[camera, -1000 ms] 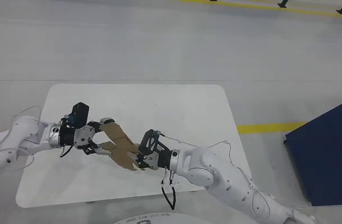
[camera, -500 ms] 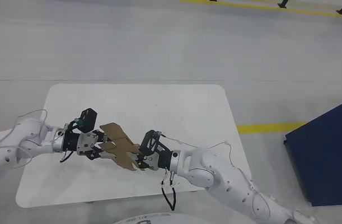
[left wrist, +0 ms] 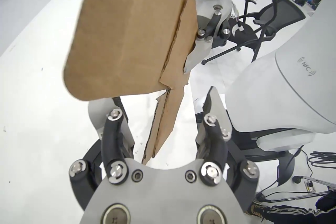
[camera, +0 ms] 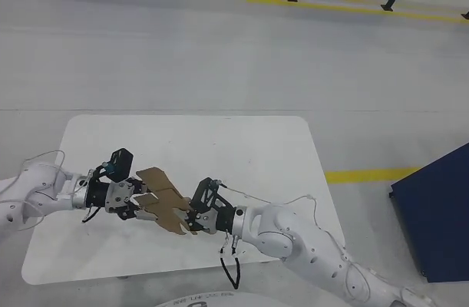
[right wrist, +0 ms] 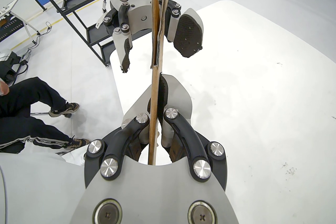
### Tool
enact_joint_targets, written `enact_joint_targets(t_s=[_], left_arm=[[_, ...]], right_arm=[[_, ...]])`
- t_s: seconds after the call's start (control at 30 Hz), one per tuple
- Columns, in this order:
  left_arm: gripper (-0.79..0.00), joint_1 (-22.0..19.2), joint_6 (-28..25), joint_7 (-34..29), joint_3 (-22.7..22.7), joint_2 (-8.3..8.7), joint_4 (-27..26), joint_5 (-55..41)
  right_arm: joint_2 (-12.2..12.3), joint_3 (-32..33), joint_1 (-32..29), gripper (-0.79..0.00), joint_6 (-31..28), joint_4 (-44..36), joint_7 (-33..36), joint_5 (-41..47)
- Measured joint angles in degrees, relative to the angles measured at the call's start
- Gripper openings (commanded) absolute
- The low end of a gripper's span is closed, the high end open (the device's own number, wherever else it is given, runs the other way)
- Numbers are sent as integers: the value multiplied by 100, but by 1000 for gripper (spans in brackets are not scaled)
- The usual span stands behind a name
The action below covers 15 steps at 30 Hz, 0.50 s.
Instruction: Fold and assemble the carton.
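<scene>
We see 1 flattened brown carton (camera: 163,201) held in the air above the near part of 1 white table (camera: 242,146), between 2 grippers. The right gripper (right wrist: 156,88) is clamped on its right end. The left gripper (left wrist: 160,109) has its fingers apart, straddling the carton's left flap.

left arm (camera: 34,188), right arm (camera: 295,238): glossy white shells, black wrist joints | left gripper (left wrist: 157,104), right gripper (right wrist: 156,86): silver plates, steel screws, black curved links | pads (right wrist: 187,34): dark, dimpled | cable (camera: 223,265): black loop
</scene>
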Motion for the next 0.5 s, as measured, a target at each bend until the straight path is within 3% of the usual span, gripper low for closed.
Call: enact_joint_targets(t_s=[0.23, 0.5], left_arm=[[0, 7, 1, -6, -8, 7, 6, -6], [0, 221, 113, 82, -456, 133, 143, 111]], right_arm=[[30, 156, -134, -785, -75, -21, -153, -145], [174, 804, -792, -785, -474, -172, -659, -230]])
